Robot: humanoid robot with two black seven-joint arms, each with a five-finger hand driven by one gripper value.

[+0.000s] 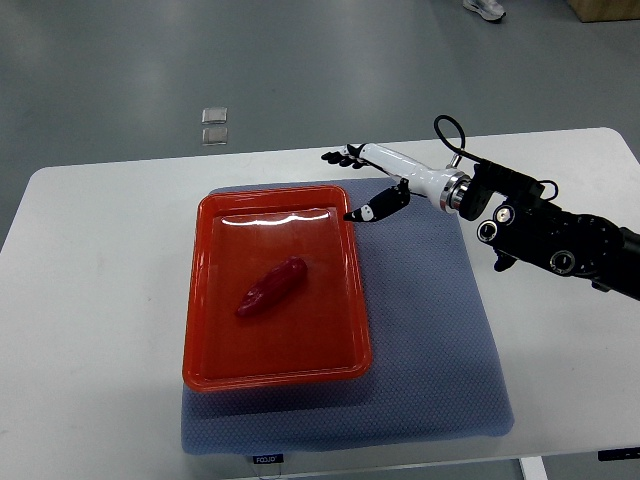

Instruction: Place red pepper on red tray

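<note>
Already the red pepper (271,286) lies in the red tray (212,300); our right hand (372,180), fingers spread and empty, should lift away clear of the rim.

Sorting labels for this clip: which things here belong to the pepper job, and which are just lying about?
Job: red pepper, lying in the red tray; right hand, open, beside the tray.
Lying about: blue mat, white table, small clear squares on floor.

The right arm (560,240) runs off the picture's right edge, its upper part unseen. Below the right hand (372,180), the mat's (440,340) small label is too tiny to read, and the surface (90,300) is cut by the bottom edge. Far above the hand, a shoe (485,9) is clipped by the top edge.
</note>
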